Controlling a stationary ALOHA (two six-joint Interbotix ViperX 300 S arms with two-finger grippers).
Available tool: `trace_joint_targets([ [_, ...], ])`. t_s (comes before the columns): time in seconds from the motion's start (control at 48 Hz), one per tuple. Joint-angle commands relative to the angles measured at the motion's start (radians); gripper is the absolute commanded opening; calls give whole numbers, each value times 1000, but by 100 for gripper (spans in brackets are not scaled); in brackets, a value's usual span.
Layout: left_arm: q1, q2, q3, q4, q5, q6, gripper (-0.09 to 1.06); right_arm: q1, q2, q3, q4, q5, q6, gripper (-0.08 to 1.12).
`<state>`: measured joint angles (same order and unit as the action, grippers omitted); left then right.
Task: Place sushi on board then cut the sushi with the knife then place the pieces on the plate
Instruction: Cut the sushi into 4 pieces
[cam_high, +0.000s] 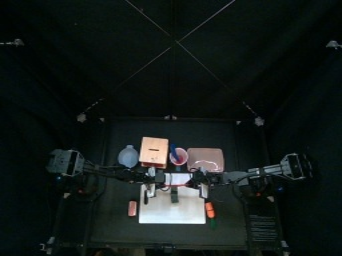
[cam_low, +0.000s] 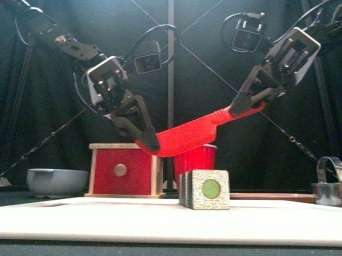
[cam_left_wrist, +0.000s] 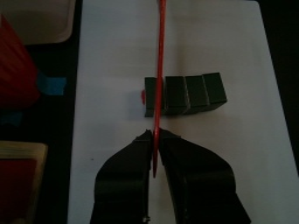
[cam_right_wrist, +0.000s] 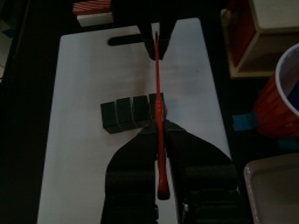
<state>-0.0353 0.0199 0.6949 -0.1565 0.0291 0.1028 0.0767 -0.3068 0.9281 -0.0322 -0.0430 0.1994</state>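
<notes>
Both grippers clamp one red knife (cam_low: 201, 127). The left gripper (cam_low: 150, 143) pinches the lower end and the right gripper (cam_low: 245, 108) grasps the higher end, so the knife slants in the air above the table. The sushi roll (cam_low: 205, 188) lies under it on the white cutting board (cam_low: 94, 218), clear of the blade, with its blocks joined. Seen from the top, the wooden box (cam_high: 154, 150) is at the roll's 11 o'clock, the red cup (cam_high: 178, 155) at 12 and the pink tray (cam_high: 205, 158) at 1.
</notes>
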Motion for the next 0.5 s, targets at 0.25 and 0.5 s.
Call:
trace_joint_targets([
  [0.25,-15,32,-41,3,-5,-2,40,17,51,-26,52,66,0,39],
  [0.5,-15,46,-58,2,5,0,40,17,57,-28,55,71,0,39],
])
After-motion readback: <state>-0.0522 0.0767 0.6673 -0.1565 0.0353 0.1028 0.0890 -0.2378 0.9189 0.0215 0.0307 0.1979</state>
